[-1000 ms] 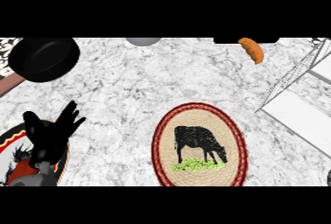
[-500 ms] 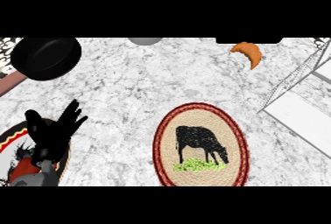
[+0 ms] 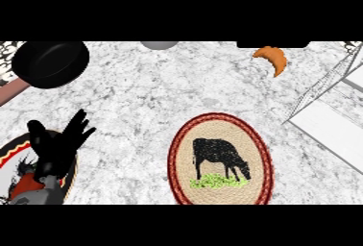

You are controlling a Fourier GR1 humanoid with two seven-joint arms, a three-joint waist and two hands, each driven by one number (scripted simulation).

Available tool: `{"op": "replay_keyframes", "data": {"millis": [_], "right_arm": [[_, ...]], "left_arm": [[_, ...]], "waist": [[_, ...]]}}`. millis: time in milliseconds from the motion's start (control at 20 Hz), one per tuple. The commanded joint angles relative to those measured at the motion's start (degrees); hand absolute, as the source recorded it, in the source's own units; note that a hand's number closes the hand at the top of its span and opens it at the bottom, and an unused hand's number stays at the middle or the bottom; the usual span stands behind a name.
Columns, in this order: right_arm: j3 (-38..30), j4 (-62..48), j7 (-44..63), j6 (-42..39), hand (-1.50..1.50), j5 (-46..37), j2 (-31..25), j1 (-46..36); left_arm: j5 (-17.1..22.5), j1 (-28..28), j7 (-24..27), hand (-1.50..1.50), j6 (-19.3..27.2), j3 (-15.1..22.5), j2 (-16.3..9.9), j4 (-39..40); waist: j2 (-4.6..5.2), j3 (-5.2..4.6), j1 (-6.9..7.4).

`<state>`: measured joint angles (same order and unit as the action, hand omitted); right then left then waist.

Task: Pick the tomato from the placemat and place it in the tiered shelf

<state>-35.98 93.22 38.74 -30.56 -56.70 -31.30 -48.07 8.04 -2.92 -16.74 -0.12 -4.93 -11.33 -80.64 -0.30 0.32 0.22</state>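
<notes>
Black left hand (image 3: 58, 146) | fingers spread straight, holding nothing | over a red-rimmed plate (image 3: 13, 153) | placemat (image 3: 220, 161) well apart

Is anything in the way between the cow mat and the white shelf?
Nothing visible is. Only bare counter lies between the mat and the shelf. The croissant sits farther back, off to the side. I can't see a tomato on the mat.

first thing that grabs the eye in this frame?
The oval placemat with a black cow on it, low and centre-right, with no tomato showing on it. Next, the open black left hand at lower left over a patterned plate, then the orange croissant at upper right.
</notes>
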Motion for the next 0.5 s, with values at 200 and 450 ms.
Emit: {"op": "replay_keyframes", "data": {"millis": [200,450], "right_arm": [[1.56,-0.87,0.7,0.93,1.5,3.77,-2.51,1.68],[-3.66,-3.38,1.74,6.88,1.5,4.72,-2.33,0.46]], "left_arm": [[0.98,1.63,-1.36,0.0,-2.39,-1.44,-1.34,0.78],[-1.53,1.3,-0.68,0.0,0.52,1.22,2.12,1.48]], "waist": [[0.23,-0.34,-0.09],[0.34,-0.29,-0.16]]}}
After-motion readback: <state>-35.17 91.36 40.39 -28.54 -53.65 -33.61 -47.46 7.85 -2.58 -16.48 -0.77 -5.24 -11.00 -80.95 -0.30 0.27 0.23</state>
